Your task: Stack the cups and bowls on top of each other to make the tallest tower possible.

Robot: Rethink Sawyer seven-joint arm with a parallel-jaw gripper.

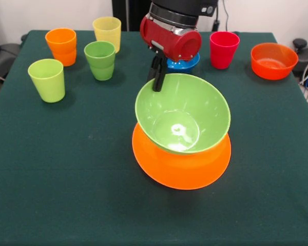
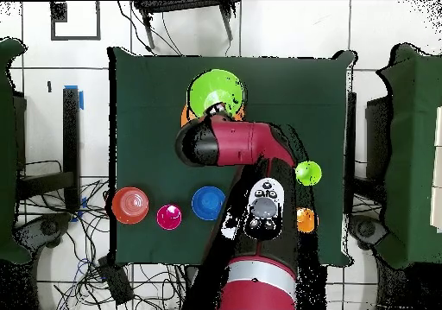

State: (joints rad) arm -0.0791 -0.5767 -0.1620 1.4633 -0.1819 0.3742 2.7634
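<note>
A green bowl hangs tilted above a big orange plate in the middle of the green tabletop (image 1: 51, 169), with the pincer (image 1: 157, 77) pinching the green bowl's far rim.

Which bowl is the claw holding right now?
The light green bowl: the claw grips its far rim, tilted above the big orange plate. The blue and red-orange bowls sit untouched.

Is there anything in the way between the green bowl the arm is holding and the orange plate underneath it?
Nothing visible. The tool grips the green bowl's far rim, and it hangs tilted above the orange plate.
</note>
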